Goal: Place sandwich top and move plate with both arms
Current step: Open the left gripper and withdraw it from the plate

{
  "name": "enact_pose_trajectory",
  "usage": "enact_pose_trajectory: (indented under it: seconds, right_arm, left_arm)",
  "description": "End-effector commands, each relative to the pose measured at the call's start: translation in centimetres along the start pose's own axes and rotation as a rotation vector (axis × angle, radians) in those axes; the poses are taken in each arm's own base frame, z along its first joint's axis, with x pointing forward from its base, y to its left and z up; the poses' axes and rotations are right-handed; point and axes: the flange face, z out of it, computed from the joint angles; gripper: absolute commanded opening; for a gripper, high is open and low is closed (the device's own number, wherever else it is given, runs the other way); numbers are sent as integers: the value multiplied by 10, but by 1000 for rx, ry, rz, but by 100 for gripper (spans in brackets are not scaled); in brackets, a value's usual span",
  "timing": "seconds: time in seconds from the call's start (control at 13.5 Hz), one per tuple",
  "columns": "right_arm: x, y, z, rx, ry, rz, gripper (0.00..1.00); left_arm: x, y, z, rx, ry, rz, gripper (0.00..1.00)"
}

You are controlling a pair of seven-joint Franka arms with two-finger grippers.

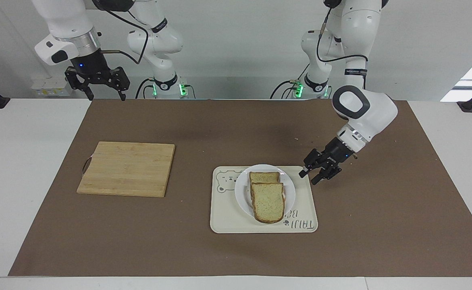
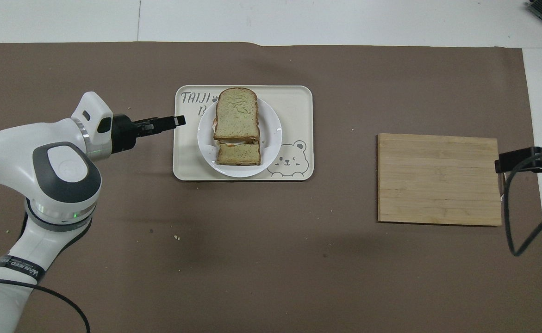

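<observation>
The sandwich top lies flat on a second bread slice, shifted off it toward the side away from the robots. Both sit on the white plate. The plate rests on a cream tray. My left gripper hovers over the tray's edge toward the left arm's end, open and holding nothing, apart from the plate. My right gripper waits open, high above the table's edge at the right arm's end.
A wooden cutting board lies on the brown mat toward the right arm's end. A few crumbs dot the mat near the left arm.
</observation>
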Motion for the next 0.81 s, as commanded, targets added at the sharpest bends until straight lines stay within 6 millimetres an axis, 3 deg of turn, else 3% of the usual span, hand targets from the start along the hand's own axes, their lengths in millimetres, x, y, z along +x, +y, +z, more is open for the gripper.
enact_pose_trajectory:
  seconds: [0.0, 0.15, 0.22, 0.44, 0.59, 0.74]
  right_arm:
    - [1, 1, -1, 19, 8, -16, 100]
    - [1, 1, -1, 19, 8, -16, 100]
    - [1, 1, -1, 19, 8, -16, 100]
    - [0, 1, -1, 19, 7, -16, 100]
    - [1, 1, -1, 19, 8, -16, 100]
    - [1, 2, -1, 19, 8, -14, 100]
  left_arm:
    - [12, -8, -43, 68, -22, 97, 89]
    - [24, -15, -71, 148, -102, 190, 98]
    - [41, -10, -97, 212, -133, 238, 100]
    - [89, 28, -169, 388, -289, 369, 100]
    - [104, 51, -216, 489, -354, 430, 100]
    - [107, 59, -259, 543, -400, 416, 100]
